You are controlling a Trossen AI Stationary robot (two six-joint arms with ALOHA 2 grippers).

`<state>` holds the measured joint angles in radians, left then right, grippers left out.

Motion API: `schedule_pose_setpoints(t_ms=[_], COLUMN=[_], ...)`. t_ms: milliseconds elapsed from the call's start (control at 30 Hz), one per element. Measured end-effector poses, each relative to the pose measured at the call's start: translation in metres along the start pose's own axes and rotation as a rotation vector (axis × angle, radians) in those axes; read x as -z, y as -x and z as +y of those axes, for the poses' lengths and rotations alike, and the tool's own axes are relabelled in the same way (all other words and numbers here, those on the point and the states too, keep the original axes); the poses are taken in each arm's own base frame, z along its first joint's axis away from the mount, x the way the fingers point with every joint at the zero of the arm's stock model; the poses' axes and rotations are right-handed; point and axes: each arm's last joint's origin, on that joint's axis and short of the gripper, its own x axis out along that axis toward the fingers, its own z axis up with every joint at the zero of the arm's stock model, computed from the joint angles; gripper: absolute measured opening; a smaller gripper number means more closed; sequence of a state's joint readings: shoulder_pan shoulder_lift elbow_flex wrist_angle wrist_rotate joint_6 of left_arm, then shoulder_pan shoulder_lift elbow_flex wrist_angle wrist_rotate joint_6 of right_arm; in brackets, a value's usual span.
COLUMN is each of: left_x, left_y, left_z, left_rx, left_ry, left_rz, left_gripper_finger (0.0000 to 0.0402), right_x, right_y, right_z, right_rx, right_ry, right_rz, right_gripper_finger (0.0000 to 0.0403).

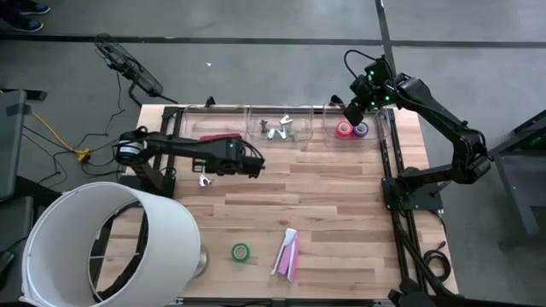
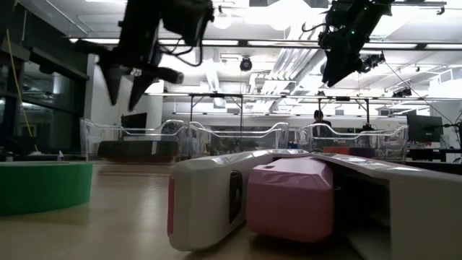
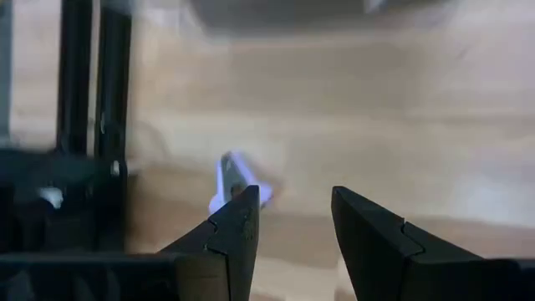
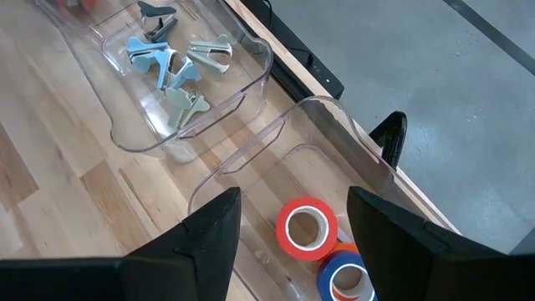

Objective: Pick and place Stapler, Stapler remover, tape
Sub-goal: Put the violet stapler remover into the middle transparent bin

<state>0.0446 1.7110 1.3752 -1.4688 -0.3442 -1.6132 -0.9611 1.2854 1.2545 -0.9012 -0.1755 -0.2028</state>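
Observation:
A pink-and-white stapler (image 1: 287,253) (image 2: 289,198) and a green tape roll (image 1: 241,251) (image 2: 40,184) lie flat near the table's front edge. A small pale staple remover (image 1: 205,180) (image 3: 238,180) lies on the wood at the middle left. My left gripper (image 1: 219,170) (image 3: 292,201) (image 2: 126,83) hangs above the table beside it, pointing steeply down, open and holding nothing. My right gripper (image 1: 350,111) (image 4: 292,196) (image 2: 333,72) hovers open over the far right clear bin (image 1: 380,128). In that bin lie a red-orange tape roll (image 4: 307,226) and a blue-purple one (image 4: 344,280).
Along the far edge, the left bin (image 1: 192,128) holds a dark and red stapler (image 1: 220,136). The middle bin (image 1: 303,128) holds several staple removers (image 4: 171,67). A big white cylinder (image 1: 102,243) covers the near left corner. Bare wood lies between the bins and the front objects.

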Motion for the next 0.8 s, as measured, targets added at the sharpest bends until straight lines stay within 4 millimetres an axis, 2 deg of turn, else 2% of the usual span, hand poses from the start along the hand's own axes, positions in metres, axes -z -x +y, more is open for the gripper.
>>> schedule_pose_setpoints(t_ms=[167,467,567,800], left_x=[0.008,0.015,0.018,0.027], left_y=[-0.016,-0.036,-0.044,-0.063], left_z=[0.012,0.034,0.038,0.043], left_rx=[0.031,-0.003,-0.028,-0.052], left_ry=[0.077,0.181,0.210,0.286], left_rz=[0.094,0.123,0.157,0.218], left_gripper_finger=[0.0147,0.0152,0.0176,0.0268], right_x=[0.000,0.000,0.000,0.000], right_y=[0.000,0.000,0.000,0.000], right_z=[0.000,0.000,0.000,0.000], right_rx=[-0.003,-0.003,-0.004,-0.004], right_ry=[0.000,0.000,0.000,0.000], right_rz=[-0.001,-0.001,0.000,0.000], right_gripper_finger=[0.0211,0.0211,0.0211,0.0211])
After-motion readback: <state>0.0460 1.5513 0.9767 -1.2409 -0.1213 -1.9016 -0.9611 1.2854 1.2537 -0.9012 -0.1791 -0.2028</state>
